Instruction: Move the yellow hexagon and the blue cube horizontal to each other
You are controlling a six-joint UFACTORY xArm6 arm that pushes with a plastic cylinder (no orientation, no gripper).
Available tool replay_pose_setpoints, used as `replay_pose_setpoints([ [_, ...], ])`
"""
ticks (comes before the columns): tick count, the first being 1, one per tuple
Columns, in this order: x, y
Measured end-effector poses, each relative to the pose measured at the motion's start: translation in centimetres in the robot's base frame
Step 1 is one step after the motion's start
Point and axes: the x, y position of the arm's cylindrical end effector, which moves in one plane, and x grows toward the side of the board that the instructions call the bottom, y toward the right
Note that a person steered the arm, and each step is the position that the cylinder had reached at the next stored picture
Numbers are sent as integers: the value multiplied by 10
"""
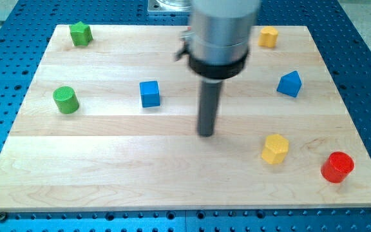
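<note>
The yellow hexagon [275,149] lies at the view's lower right on the wooden board [108,174]. The blue cube [150,93] sits left of centre, higher up the view than the hexagon. My tip [205,133] touches the board between them, right of and below the cube, left of and slightly above the hexagon. It touches neither block.
A blue triangular block [290,84] is at the right. A second yellow block [268,37] is at the top right. A red cylinder [337,167] is at the lower right. A green cylinder [66,100] is at the left and a green star-like block [80,33] at the top left.
</note>
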Motion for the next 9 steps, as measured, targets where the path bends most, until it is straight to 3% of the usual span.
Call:
replay_pose_setpoints([
  [1,0,-15],
  [2,-29,-15],
  [3,-91,-19],
  [4,-75,-61],
  [5,-12,-133],
  [6,-47,-82],
  [7,-93,-79],
  [8,-51,-166],
  [9,36,-217],
])
